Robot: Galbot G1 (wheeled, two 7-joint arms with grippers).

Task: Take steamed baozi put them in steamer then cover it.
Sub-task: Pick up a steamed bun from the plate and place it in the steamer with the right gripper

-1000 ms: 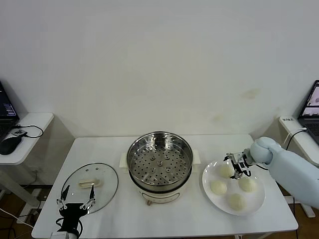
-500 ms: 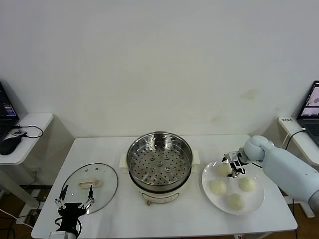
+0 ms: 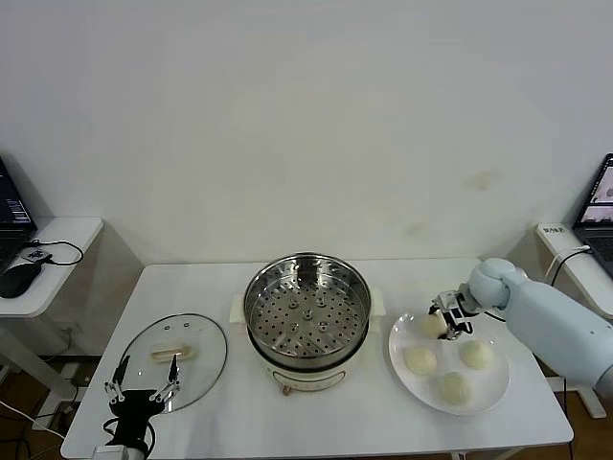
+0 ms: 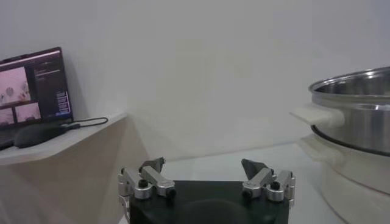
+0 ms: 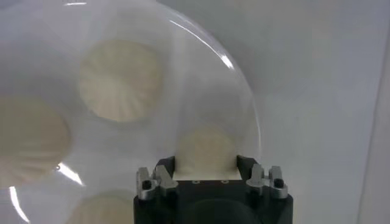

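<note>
Several cream-white baozi lie on a white plate [image 3: 493, 393] at the table's right. My right gripper [image 3: 448, 321] is shut on the back-left baozi [image 3: 433, 324]. The right wrist view shows that baozi [image 5: 206, 149] pinched between both fingers [image 5: 166, 165], just over the plate [image 5: 244, 91]. Three others [image 3: 420, 359] [image 3: 476, 354] [image 3: 453, 387] lie loose beside it. The shiny steamer [image 3: 306, 311] stands open at the centre with its perforated tray bare. The glass cover [image 3: 172, 350] lies flat at the table's left. My left gripper [image 3: 144, 391] waits open at the cover's near edge, holding nothing [image 4: 203, 165].
A side table at the left carries a laptop [image 4: 30, 82] and a black mouse [image 3: 19, 278]. Another side table with a laptop [image 3: 599, 206] stands at the right. The steamer's wall and handle [image 4: 359, 109] rise well to the right of my left gripper.
My right gripper's fingers have closed from wide open onto the back-left baozi, and its arm has drawn back a little. The left arm has barely moved.
</note>
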